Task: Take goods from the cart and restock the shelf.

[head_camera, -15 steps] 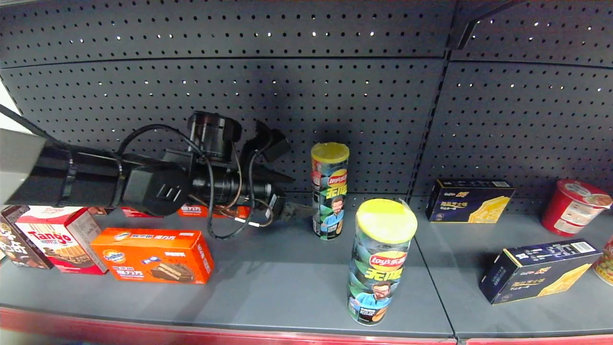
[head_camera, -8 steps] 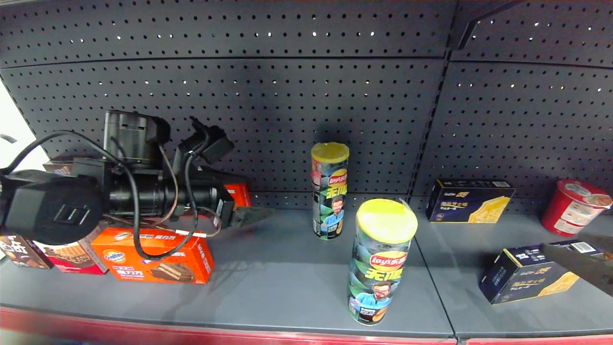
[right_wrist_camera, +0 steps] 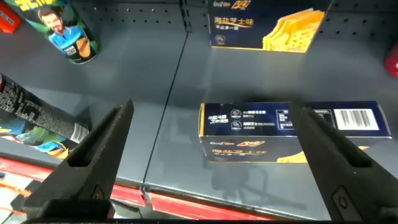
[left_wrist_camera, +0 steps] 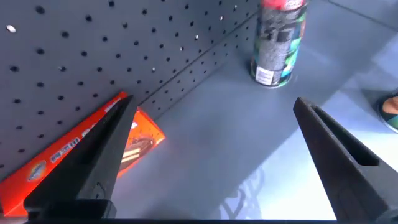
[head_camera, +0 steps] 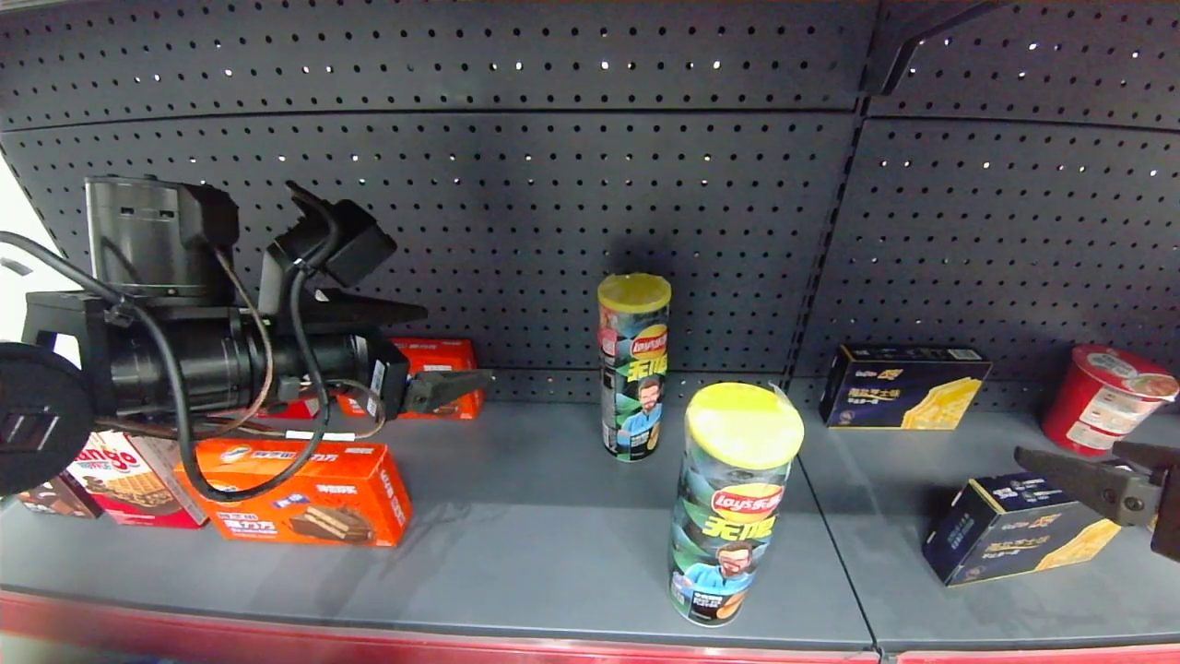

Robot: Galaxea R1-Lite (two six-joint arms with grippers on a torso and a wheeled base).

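Two tall chip cans with yellow lids stand upright on the grey shelf (head_camera: 535, 544), one at the back (head_camera: 634, 367) and one near the front edge (head_camera: 735, 503). My left gripper (head_camera: 452, 383) hangs open and empty left of the back can (left_wrist_camera: 278, 43), well clear of it, over the rear orange box (head_camera: 433, 364). Its fingers (left_wrist_camera: 106, 155) stand wide apart around bare shelf. At the far right my right gripper (head_camera: 1067, 452) is open above the front dark blue box (head_camera: 1014, 535). That box (right_wrist_camera: 292, 130) lies between and below its fingers (right_wrist_camera: 93, 162).
An orange cake box (head_camera: 295, 489) and a wafer box (head_camera: 120, 480) lie at the front left. A second dark blue box (head_camera: 899, 385) and a red cup (head_camera: 1106, 398) stand at the back right. The pegboard wall (head_camera: 590, 184) closes the back. The shelf's red front edge (head_camera: 461, 641) runs below.
My left arm has drawn back to the left and risen a little, away from the back chip can. My right gripper has come in from the right edge above the front dark blue box.
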